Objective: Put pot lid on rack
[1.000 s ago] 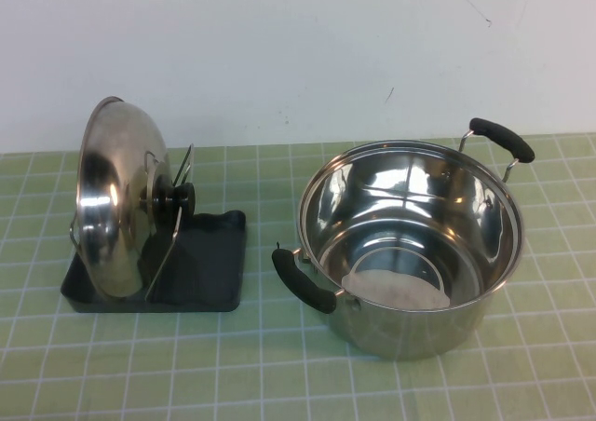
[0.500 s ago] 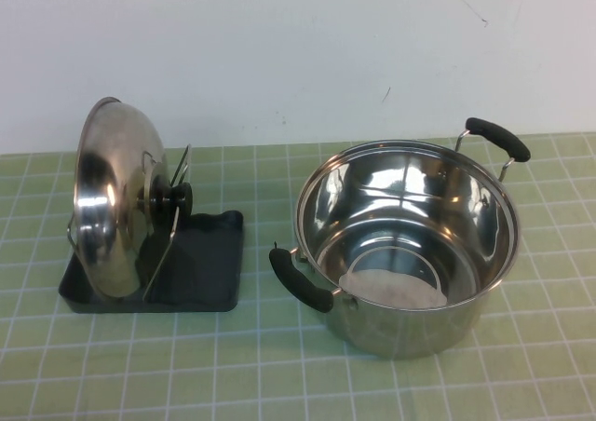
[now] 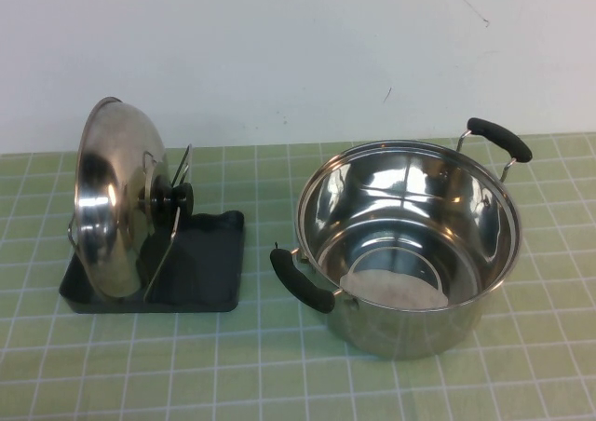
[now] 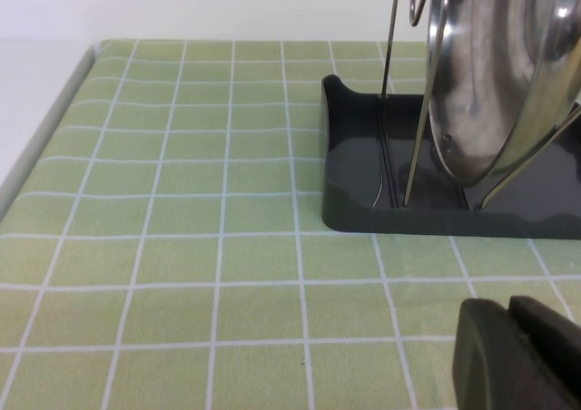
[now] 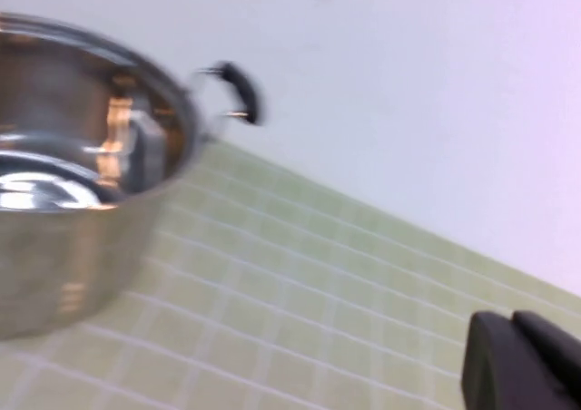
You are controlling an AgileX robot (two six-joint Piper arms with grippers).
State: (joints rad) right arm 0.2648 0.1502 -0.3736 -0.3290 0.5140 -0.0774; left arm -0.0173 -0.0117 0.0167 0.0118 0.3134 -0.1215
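Note:
The shiny steel pot lid point(image 3: 110, 202) stands on edge in the rack point(image 3: 200, 263), leaning between the wire uprights, its black knob point(image 3: 169, 197) facing the pot. It also shows in the left wrist view point(image 4: 504, 74), with the rack's dark tray point(image 4: 363, 188) below it. My left gripper point(image 4: 513, 315) is shut and empty, well above the mat, a short way off the tray. My right gripper point(image 5: 517, 324) is shut and empty, off to the side of the pot point(image 5: 82, 165). Neither gripper shows in the high view.
The deep steel pot point(image 3: 407, 244) with two black handles stands on the green checked mat point(image 3: 279, 384) to the right of the rack. A white wall runs behind the table. The mat's edge point(image 4: 45, 138) shows in the left wrist view.
The whole high view has shifted by a few pixels. The lid, rack and pot keep their places relative to one another.

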